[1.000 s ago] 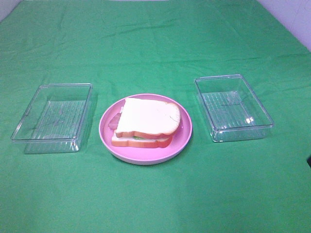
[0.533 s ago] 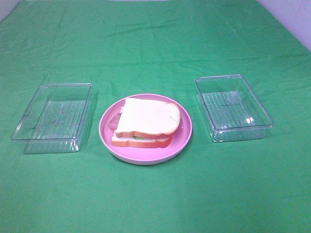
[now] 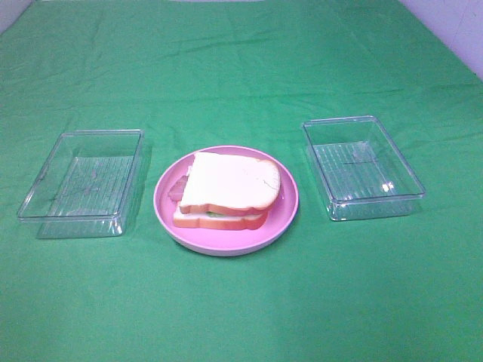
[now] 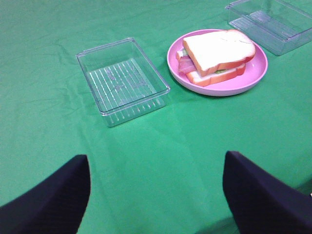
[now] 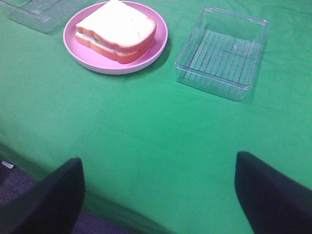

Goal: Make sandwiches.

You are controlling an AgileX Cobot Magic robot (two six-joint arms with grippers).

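A small dark shape that sat at the high view's right edge a second ago — low, just beside the frame border — is gone now.

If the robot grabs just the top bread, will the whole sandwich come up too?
Probably not. The sandwich looks like loose stacked layers, with bacon poking out one side, so the top slice would likely lift alone. The slices look stiff, not floppy. Pushed sideways, the stack might slide apart on the pink plate.
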